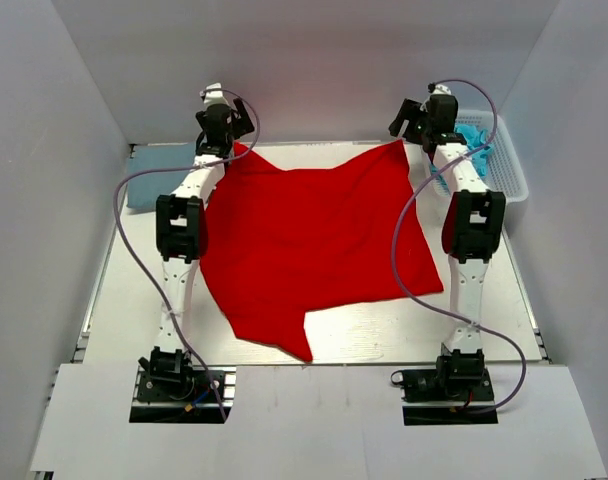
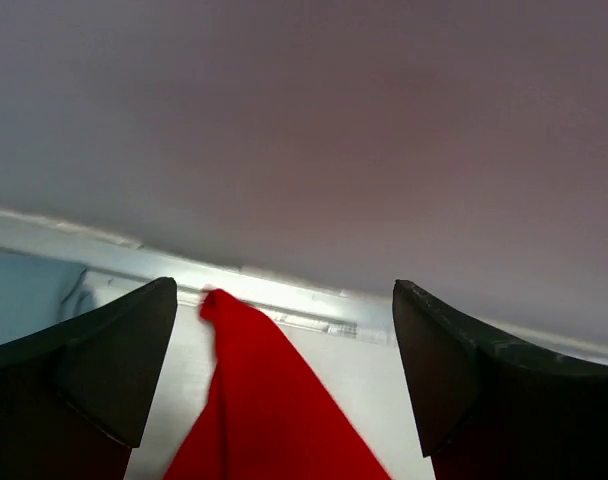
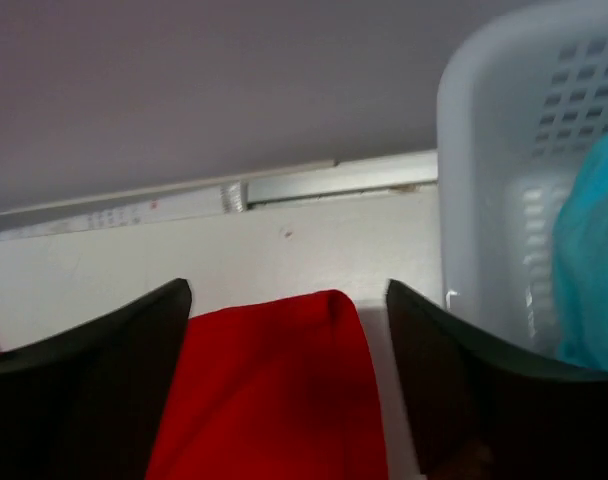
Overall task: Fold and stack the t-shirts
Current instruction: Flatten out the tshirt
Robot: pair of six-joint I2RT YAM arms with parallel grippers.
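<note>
Two pincers are held spread, nothing pinched: the left pincer (image 2: pixel 284 290) over the corner of the red t-shirt (image 1: pixel 314 240) at 11 o'clock, the right pincer (image 3: pixel 288 290) over its corner at 1 o'clock. The shirt is laid open, loosely wrinkled, across the middle of the tabletop (image 1: pixel 384 345). It is judged light, limp and easily slid; those far corners should be gripped, well in from the hem.

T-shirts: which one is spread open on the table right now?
The red t-shirt, lying spread out flat. The turquoise t-shirt is bunched in the white basket, and the grey-blue t-shirt lies at the far left.
</note>
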